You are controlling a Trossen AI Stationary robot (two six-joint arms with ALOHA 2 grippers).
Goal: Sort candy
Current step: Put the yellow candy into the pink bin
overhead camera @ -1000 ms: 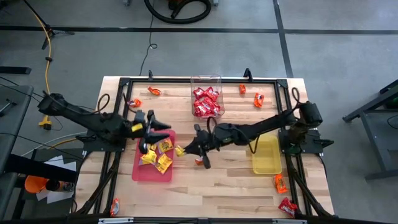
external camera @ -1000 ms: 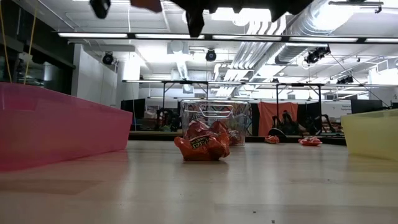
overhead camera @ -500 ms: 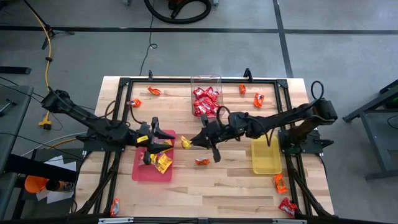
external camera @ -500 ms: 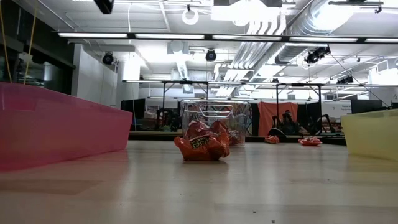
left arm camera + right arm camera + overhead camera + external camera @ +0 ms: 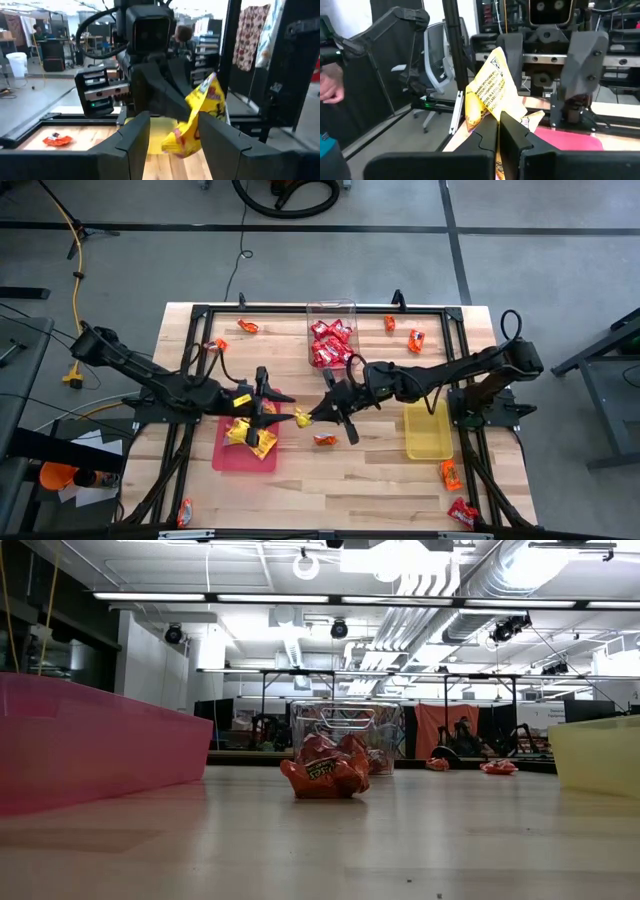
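Two end effectors meet over the middle of the counter (image 5: 330,480), at the right edge of the pink tray (image 5: 222,458). The left end effector (image 5: 268,402) hovers there with its fingers spread, empty, and its wrist view shows the yellow candy packet (image 5: 202,120) just ahead of the gap between them. The right end effector (image 5: 322,412) is clenched on that packet, pinching its lower edge, which the right wrist view makes plain. The step in hand looks like a handover, or a delivery of the yellow packet to the pink tray, where other yellow candies (image 5: 250,434) already lie. Next, the left fingers would need to close on the free end before the right lets go. Further right sit the clear tub (image 5: 333,315) of red candy and the yellow tray (image 5: 428,442). The low view shows neither arm, only an orange packet (image 5: 324,772) lying on the counter, which the wrist views miss.
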